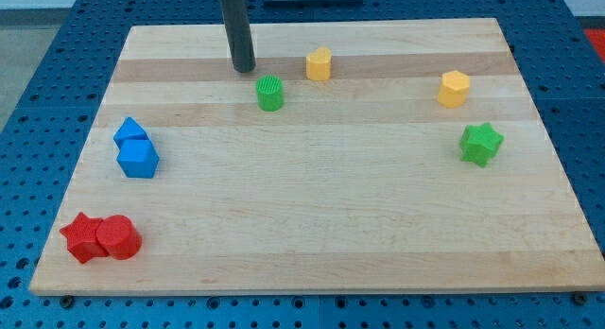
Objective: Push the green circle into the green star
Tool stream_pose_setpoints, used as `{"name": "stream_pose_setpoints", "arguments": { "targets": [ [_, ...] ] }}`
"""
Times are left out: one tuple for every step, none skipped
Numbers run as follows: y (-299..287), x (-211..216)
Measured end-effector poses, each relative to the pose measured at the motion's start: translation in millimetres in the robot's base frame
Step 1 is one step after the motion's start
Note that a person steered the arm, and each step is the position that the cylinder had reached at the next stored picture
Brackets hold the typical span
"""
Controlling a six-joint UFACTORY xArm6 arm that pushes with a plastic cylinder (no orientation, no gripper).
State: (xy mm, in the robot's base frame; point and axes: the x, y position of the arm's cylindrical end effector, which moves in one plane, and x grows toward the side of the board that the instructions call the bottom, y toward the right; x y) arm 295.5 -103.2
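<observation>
Stood my tip (244, 68), the dark rod's end, on the pale wooden table (312, 225), just up and left of the small green circle block (270, 93), not touching. Had no fingers, so nothing held. Sat the green star block (481, 143) far off at the view's right. Rested a yellow block (319, 63) near the circle.

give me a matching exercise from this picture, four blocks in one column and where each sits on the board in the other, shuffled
Blocks:
1. green circle
2. green star
3. red star
4. blue cube

Places:
A. at the view's right, below a yellow block
B. bottom left corner, touching a red cylinder
C. just right of and below my tip
D. left edge, against another blue block

Pairs: 1-C, 2-A, 3-B, 4-D
</observation>
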Motion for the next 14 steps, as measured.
{"name": "stream_pose_setpoints", "arguments": {
  "targets": [
    [31,36],
    [63,77],
    [109,117],
    [142,147],
    [140,127],
    [110,71],
    [73,91],
    [73,170],
    [73,170],
    [73,170],
    [73,174],
    [74,174],
    [83,174],
    [110,174]
  ]
}}
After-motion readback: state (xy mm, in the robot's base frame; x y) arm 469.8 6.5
